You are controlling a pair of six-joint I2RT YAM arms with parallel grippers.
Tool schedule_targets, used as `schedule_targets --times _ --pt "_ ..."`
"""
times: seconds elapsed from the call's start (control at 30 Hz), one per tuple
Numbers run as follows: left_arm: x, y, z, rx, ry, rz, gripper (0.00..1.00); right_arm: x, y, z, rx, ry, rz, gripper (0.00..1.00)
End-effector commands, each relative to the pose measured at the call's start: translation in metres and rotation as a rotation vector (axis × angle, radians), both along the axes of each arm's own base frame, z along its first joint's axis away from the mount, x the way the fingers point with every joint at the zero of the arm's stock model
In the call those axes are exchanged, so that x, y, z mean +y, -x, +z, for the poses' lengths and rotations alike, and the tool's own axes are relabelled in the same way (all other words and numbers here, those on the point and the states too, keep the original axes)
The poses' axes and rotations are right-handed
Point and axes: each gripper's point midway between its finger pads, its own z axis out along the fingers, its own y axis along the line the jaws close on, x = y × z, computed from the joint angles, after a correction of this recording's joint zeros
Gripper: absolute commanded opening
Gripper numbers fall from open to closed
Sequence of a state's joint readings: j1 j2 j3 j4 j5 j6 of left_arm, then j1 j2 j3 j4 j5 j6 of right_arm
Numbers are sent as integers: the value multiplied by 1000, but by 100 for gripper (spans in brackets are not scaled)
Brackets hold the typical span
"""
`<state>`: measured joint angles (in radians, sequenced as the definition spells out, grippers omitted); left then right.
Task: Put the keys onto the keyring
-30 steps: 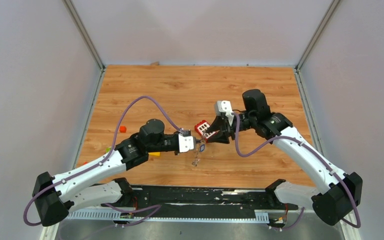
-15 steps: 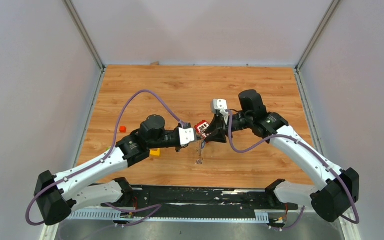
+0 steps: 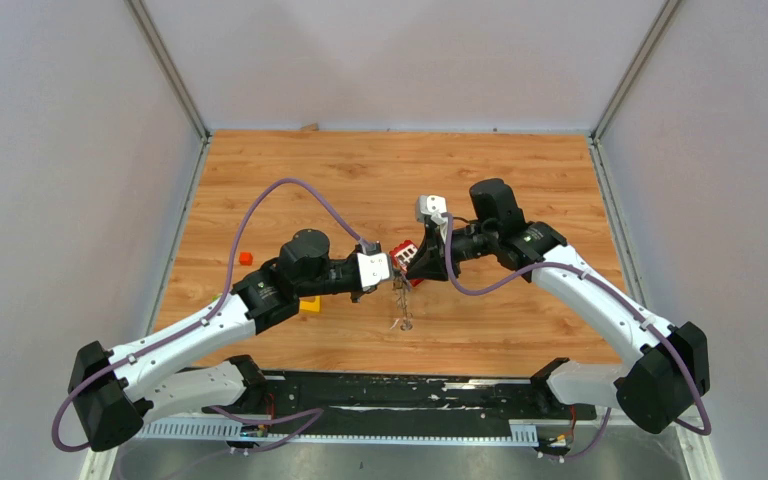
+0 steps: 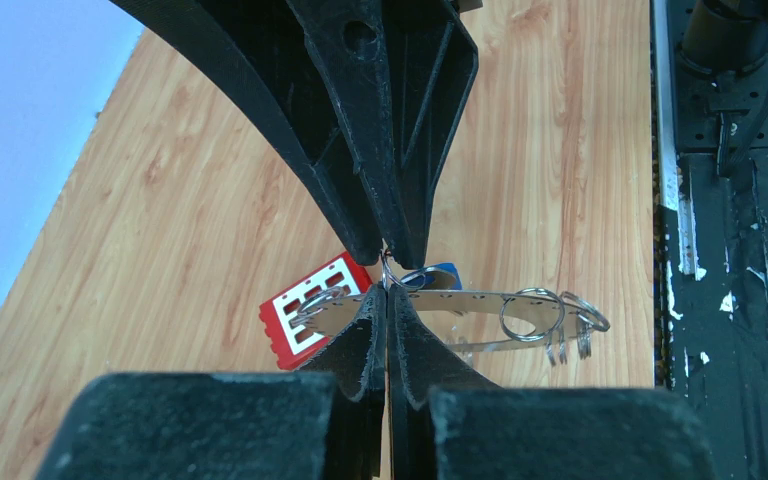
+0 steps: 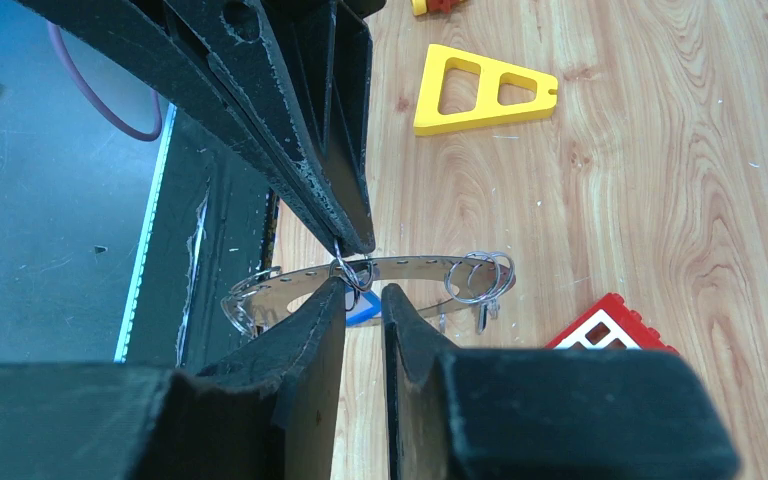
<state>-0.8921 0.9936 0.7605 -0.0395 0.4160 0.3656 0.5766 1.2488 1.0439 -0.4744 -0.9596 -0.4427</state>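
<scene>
a: top view, what do the two arms show?

b: the left gripper and right gripper meet tip to tip over the wooden table, just beside the red block. the keyring hangs below their tips. a yellow frame lies half under the left arm.

a: left wrist view, how do the left jaws stand?

b: pressed together with no gap. they pinch a small wire loop at the upper edge of the keyring. its flat, perforated band runs off to the right and carries small silvery rings. the blue key sits just behind the band, next to the loop. the right gripper's tips come down onto the same spot.

a: right wrist view, and the right jaws?

b: a narrow gap apart, one finger on either side of the wire loop. the keyring crosses just beyond them. the blue key shows in the gap. i cannot tell whether the pads press on anything. the left gripper's closed tips hold the loop from above.
</scene>
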Motion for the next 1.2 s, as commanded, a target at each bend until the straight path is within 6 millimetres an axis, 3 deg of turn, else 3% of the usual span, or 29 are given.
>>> schedule_targets --times 0.0,0.77,1.17 --pt "-4 -3 35 -60 93 -4 0 1 0 9 -49 -21 11 19" --pt "-5 2 38 -43 109 -32 0 0 -1 4 -54 0 17 3" --pt "-4 3 40 -40 119 -36 0 -1 -3 1 -65 9 8 0"
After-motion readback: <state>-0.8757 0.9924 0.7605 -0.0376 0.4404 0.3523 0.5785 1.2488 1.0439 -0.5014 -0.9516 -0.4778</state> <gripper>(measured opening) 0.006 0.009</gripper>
